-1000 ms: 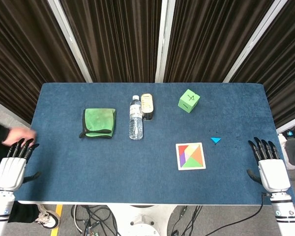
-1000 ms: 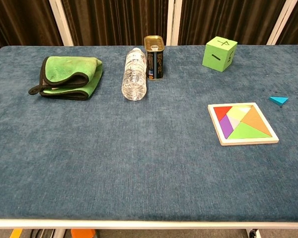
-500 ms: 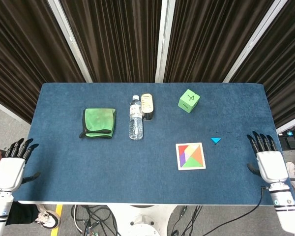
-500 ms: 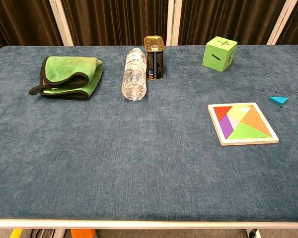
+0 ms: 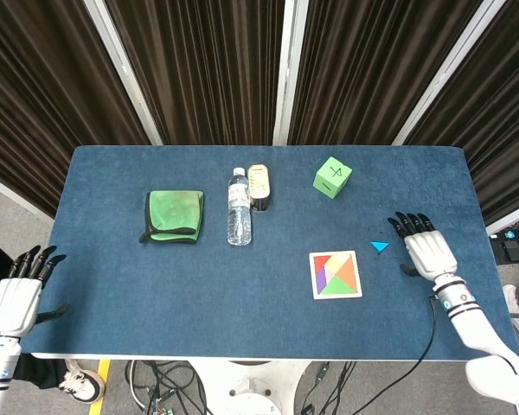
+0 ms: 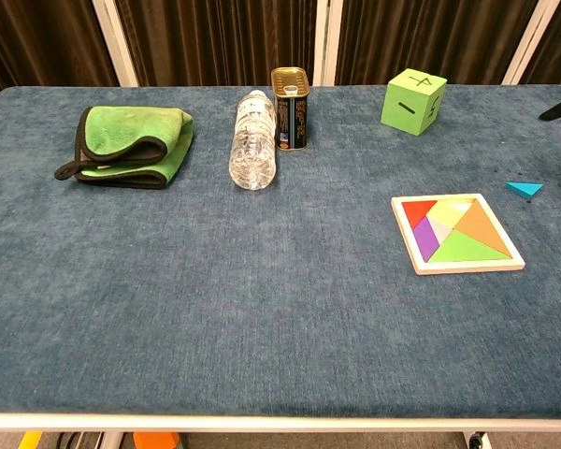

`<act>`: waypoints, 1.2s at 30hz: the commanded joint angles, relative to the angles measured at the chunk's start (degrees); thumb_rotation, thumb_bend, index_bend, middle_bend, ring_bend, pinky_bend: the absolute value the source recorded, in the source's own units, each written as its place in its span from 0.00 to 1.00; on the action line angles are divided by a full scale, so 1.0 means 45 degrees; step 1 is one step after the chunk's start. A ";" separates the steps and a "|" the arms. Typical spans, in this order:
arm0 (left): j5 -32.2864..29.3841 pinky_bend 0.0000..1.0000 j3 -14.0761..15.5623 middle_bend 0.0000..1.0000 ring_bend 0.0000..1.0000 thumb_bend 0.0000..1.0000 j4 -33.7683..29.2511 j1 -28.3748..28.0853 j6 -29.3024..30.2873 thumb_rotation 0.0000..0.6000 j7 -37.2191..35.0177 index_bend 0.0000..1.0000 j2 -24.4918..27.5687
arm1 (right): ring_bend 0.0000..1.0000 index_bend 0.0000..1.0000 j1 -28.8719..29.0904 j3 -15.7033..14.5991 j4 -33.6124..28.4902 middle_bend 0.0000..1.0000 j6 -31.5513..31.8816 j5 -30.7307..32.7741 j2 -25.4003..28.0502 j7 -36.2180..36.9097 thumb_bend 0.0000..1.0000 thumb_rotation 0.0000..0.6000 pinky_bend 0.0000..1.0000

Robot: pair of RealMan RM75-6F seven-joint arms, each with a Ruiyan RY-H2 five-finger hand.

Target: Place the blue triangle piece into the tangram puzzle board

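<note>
The small blue triangle piece lies flat on the blue cloth, just right of and behind the tangram board. The board holds several coloured pieces, with a pale gap near its far edge. My right hand hovers open over the table just right of the triangle, fingers spread and pointing away; only a dark fingertip shows at the chest view's right edge. My left hand hangs open off the table's left front corner, holding nothing.
A green cube stands behind the board. A water bottle lies beside an upright tin can at the middle back. A folded green cloth sits to the left.
My right hand has moved in from the table's right edge to just beside the blue triangle. The left hand drifted slightly, and the person's hand near it is gone.
</note>
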 commanded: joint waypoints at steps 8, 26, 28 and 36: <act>-0.0046 0.11 0.0022 0.10 0.01 0.03 0.0156 -0.0055 -0.0206 1.00 -0.0307 0.17 0.0029 | 0.00 0.05 0.1030 0.0009 0.0979 0.00 -0.0898 0.0787 -0.1150 -0.0940 0.14 1.00 0.00; -0.0102 0.11 0.0058 0.10 0.01 0.04 0.0368 -0.0055 -0.0367 1.00 -0.0655 0.17 0.0029 | 0.00 0.31 0.1343 0.0024 0.1783 0.00 -0.1043 0.1922 -0.1974 -0.1314 0.14 1.00 0.00; -0.0107 0.11 0.0069 0.10 0.01 0.04 0.0376 -0.0052 -0.0387 1.00 -0.0669 0.17 0.0030 | 0.00 0.34 0.1373 0.0005 0.1850 0.00 -0.1109 0.1973 -0.2012 -0.1256 0.14 1.00 0.00; -0.0119 0.11 0.0097 0.10 0.01 0.04 0.0435 -0.0025 -0.0406 1.00 -0.0719 0.17 -0.0001 | 0.00 0.41 0.1415 -0.0027 0.2017 0.00 -0.0880 0.1994 -0.2192 -0.1192 0.14 1.00 0.00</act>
